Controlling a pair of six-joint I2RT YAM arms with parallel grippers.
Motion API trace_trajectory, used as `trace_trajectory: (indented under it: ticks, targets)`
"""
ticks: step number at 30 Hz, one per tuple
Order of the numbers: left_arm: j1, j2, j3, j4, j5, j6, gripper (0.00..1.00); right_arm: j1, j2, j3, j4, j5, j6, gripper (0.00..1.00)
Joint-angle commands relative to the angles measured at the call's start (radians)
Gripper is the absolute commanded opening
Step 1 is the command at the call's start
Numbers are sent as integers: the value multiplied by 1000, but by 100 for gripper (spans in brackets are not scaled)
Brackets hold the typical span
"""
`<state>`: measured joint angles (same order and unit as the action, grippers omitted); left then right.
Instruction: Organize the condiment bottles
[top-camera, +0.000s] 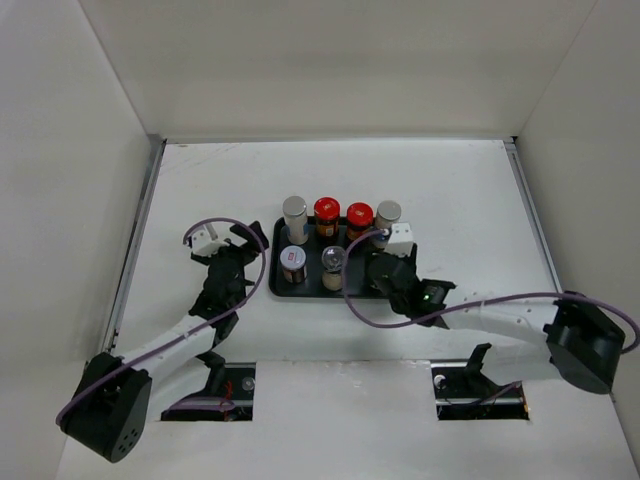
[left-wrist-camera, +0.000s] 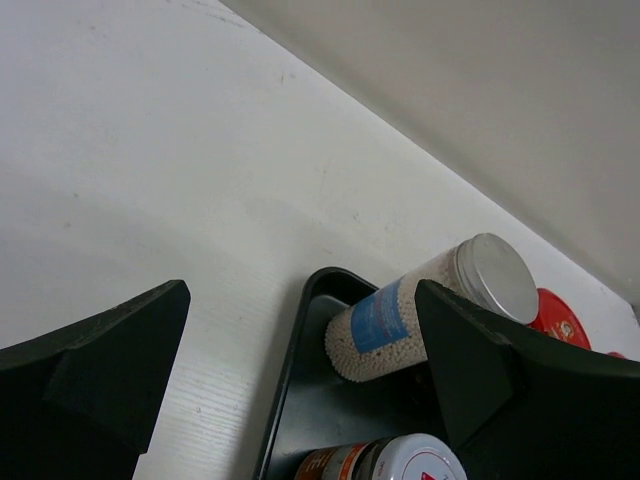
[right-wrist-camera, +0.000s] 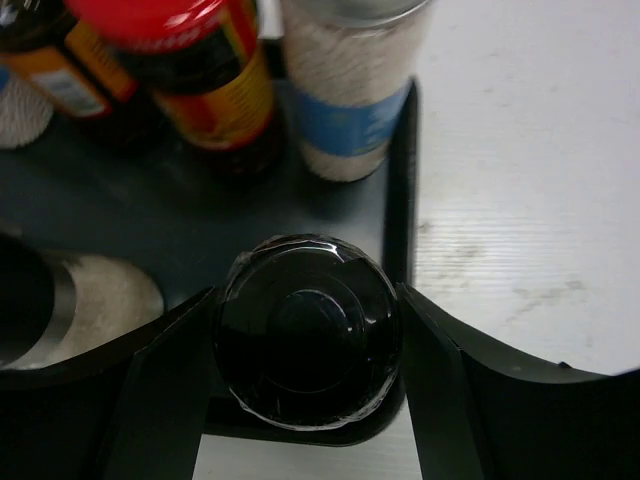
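Black tray (top-camera: 312, 288) from above: grey-capped pale jars (top-camera: 294, 212) flank two red-capped jars (top-camera: 326, 210) along the back row. Left gripper (top-camera: 248, 255) sits just beside the tray's left edge. Left wrist: fingers (left-wrist-camera: 110, 370) spread, nothing between them. Blue label on a granule-filled pale jar, text unreadable. Right wrist: right gripper (right-wrist-camera: 308, 345) pinches a glossy, round dark-lidded jar (right-wrist-camera: 308, 325) in the tray's front-right corner.

Blk tray (top-camera: 312, 286) mid white table (top-camera: 450, 190), flat.
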<state>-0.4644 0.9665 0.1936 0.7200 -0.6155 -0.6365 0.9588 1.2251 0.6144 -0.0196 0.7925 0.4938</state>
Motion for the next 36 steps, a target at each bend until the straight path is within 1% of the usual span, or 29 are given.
trace_trajectory:
  ticks: [1,3,5,7,10,14,17,21,24,26,30,33,36]
  targets:
    - [8,-49,27,-16,-47,-6,100,27,52,59,222,-9,-46,58]
    - [7,-58,32,-48,-55,-11,100,28,100,58,248,-18,-52,59]
    - [7,-55,35,-66,-50,-14,100,33,129,50,257,-12,-57,65]
    - [5,-43,50,-105,-55,-18,100,36,136,36,262,-12,-44,75]
    - [10,-20,89,-203,-59,-40,100,41,113,24,267,-6,-49,100]
    - [17,24,138,-281,-84,-57,100,41,-1,12,267,20,-89,100]
    - [20,35,197,-359,-81,-55,100,7,-91,-4,270,24,-101,100]
    - [14,58,268,-436,-72,-57,100,-96,-260,-66,326,63,-106,100]
    - [5,55,328,-519,-73,-55,100,-189,-418,-152,389,131,-31,100]
    - [-4,49,339,-527,-78,-52,100,-270,-482,-183,392,134,11,100]
    - [-9,64,400,-562,-64,-43,100,-381,-539,-226,371,107,78,100]
    - [-23,81,429,-593,-73,-43,100,-407,-547,-255,366,57,152,100]
    - [-29,97,452,-599,-64,-42,100,-414,-547,-295,377,40,225,100]
